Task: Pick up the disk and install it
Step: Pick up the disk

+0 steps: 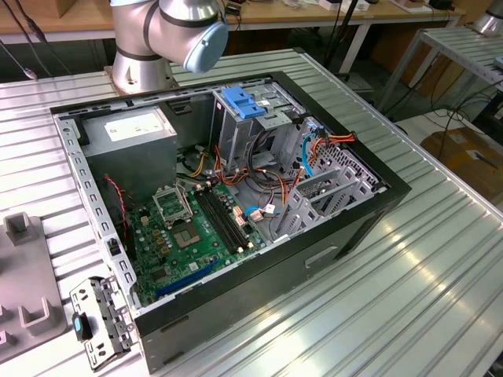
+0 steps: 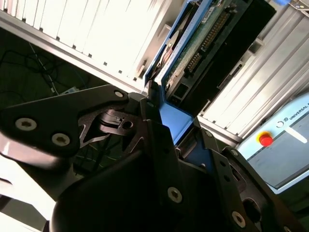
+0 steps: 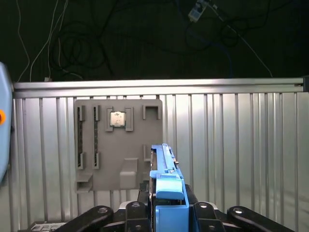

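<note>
The disk (image 3: pixel 165 169) stands edge-on between my gripper's black fingers, its bright blue carrier rail facing the first wrist view. In the second wrist view the disk (image 2: pixel 203 38) shows its green circuit board and blue rail, running away from the gripper (image 2: pixel 166 123) over the ribbed table. The gripper (image 3: pixel 166 205) is shut on the disk, one finger (image 3: pixel 133 210) on each side of the blue carrier. The open computer case (image 1: pixel 314 251) lies on the table in the exterior view, with a grey drive cage and blue latch (image 1: pixel 244 102) at its back.
A grey fixture plate (image 3: pixel 118 154) holding a small chip (image 3: pixel 117 118) lies on the ribbed metal table (image 3: pixel 231 145). The exterior view shows the arm's base (image 1: pixel 157 39) behind the case, a grey tray (image 1: pixel 23 306) and a metal bracket (image 1: pixel 98 318) at the exterior view's left. A red button (image 2: pixel 264 139) sits beyond the table.
</note>
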Robot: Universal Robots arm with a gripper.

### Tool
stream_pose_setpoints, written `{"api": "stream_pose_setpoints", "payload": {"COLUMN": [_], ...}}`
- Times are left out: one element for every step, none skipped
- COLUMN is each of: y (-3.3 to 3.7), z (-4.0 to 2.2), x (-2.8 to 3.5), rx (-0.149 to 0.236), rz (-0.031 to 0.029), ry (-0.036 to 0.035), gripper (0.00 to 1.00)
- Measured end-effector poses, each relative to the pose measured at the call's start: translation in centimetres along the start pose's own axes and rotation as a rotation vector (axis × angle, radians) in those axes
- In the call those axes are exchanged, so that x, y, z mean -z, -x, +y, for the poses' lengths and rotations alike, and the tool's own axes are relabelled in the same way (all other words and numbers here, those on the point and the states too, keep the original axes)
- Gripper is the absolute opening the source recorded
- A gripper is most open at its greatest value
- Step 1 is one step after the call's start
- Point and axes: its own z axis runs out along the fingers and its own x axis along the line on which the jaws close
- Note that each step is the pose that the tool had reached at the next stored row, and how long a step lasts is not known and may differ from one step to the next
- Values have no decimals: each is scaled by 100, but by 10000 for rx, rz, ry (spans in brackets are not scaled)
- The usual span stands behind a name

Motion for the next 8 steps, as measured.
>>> {"api": "stream_pose_setpoints", "payload": {"y": [1,2,3,4,5,6,7,9], "z": [-22,-62,-94,-117,-160,-194,-218,-260], "x": [-1,-1,-1,0,-1,-2,-2,-2], "rx": [0,-1,-1,-1,-1,0,0,0], "rz": [0,0,0,0,0,-1,0,0], "ry": [-1,0,0,1,0,-1,-1,0], "gripper": [37,37,37,37,37,37,37,37]}}
